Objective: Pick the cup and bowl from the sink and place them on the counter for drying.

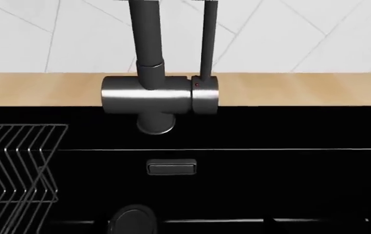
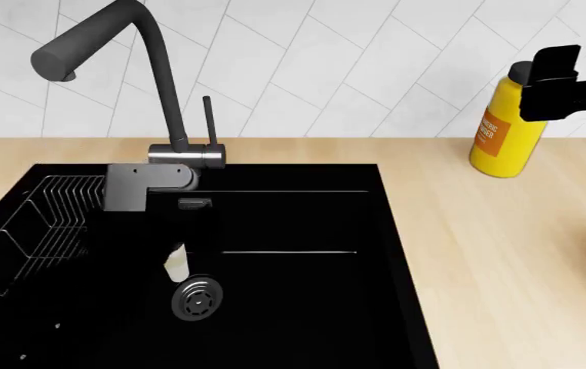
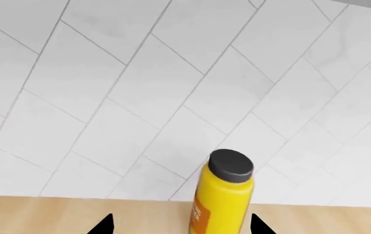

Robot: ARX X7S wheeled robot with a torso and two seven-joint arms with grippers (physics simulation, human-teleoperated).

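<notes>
Over the sink (image 1: 237, 185) in the left wrist view I see the faucet (image 1: 159, 92), wire rack (image 1: 16, 170) and a round dark top (image 1: 132, 219), maybe the cup; no fingertips visible, so I cannot tell the left claw's state. Head view: left arm (image 2: 144, 231) reaches into the basin, whitish cup (image 2: 176, 265) beside the drain (image 2: 198, 298); no bowl seen. Cup looks light, slick, so grip mid-body. Right wrist view: right gripper (image 3: 182, 225) tips spread, holding nothing, facing the yellow bottle (image 3: 221, 204) on the counter (image 3: 55, 214).

A whitish cup (image 2: 176, 265) stands in the black sink (image 2: 304, 307) beside the drain.
</notes>
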